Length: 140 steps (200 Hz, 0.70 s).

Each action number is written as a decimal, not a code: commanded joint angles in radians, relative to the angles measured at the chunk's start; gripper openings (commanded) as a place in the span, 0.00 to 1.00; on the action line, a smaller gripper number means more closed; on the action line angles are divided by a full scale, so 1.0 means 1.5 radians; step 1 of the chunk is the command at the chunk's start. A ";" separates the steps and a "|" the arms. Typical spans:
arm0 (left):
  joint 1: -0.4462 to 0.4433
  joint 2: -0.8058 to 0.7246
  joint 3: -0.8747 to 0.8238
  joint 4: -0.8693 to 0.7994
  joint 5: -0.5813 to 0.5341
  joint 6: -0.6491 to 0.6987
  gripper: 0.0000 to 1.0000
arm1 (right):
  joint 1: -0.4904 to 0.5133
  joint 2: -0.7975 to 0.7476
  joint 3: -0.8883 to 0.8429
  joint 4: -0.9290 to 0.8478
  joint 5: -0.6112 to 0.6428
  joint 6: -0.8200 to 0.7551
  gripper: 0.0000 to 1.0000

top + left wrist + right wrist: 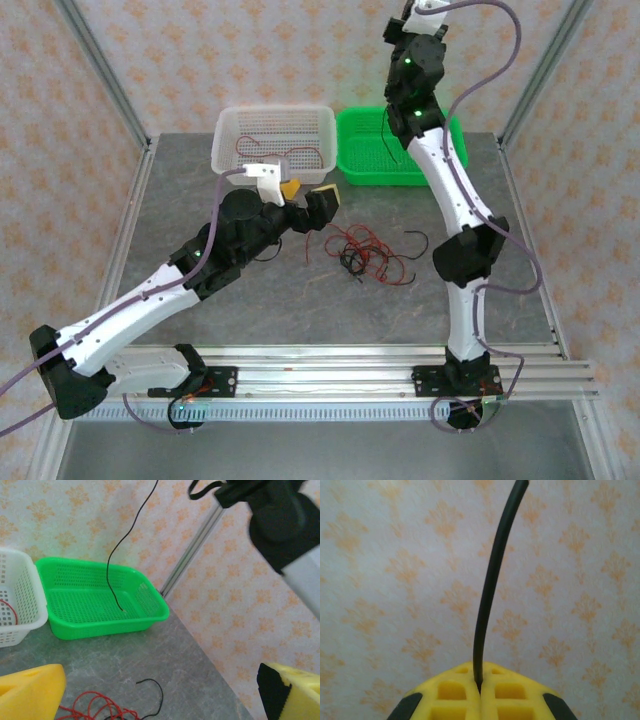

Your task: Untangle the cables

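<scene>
Black and hair-thin, a single cable (492,580) is hanging in a curve from the right gripper (480,684), which is pinching it tightly between its yellow pads, high above the far right of the table (300,312). The free end is dangling over the green basket (110,630); I cannot tell if it is touching the bottom. The other cables (365,255), red and black, are lying in a loose knot at the middle of the table, and one red strand (300,157) is lying in the white basket (228,150). The left gripper (160,690) is hovering just left of the knot, jaws wide apart and empty. The pinch is sitting at the very edge of the pads, so the cable is probably risking an early slip. If it is swinging at release, it may be landing across the rim.
</scene>
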 commanded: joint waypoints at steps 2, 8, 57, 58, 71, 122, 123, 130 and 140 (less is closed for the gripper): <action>0.006 -0.007 -0.021 0.022 0.002 -0.005 0.99 | -0.016 0.037 0.022 0.065 0.014 0.017 0.00; 0.007 -0.008 -0.028 0.027 -0.002 -0.005 0.99 | -0.017 0.047 0.022 0.066 0.013 0.016 0.00; 0.007 -0.013 -0.068 0.068 0.007 -0.014 0.99 | -0.023 0.093 -0.057 0.036 0.020 -0.006 0.00; 0.007 -0.013 -0.069 0.068 0.007 -0.014 0.99 | -0.023 0.092 -0.060 0.034 0.020 -0.006 0.00; 0.008 -0.014 -0.065 0.063 0.010 -0.015 0.99 | -0.023 0.089 -0.102 0.010 0.029 -0.005 0.00; 0.007 -0.034 -0.054 0.022 0.002 -0.023 0.99 | -0.038 0.132 -0.081 -0.278 0.002 0.086 0.00; 0.007 -0.035 -0.054 0.022 0.002 -0.023 0.99 | -0.038 0.134 -0.080 -0.283 0.002 0.087 0.00; 0.007 -0.039 -0.054 0.016 0.000 -0.025 0.99 | -0.041 0.143 -0.071 -0.314 0.001 0.100 0.00; 0.007 -0.044 -0.055 0.008 -0.002 -0.026 0.99 | -0.045 0.157 -0.059 -0.353 -0.005 0.116 0.00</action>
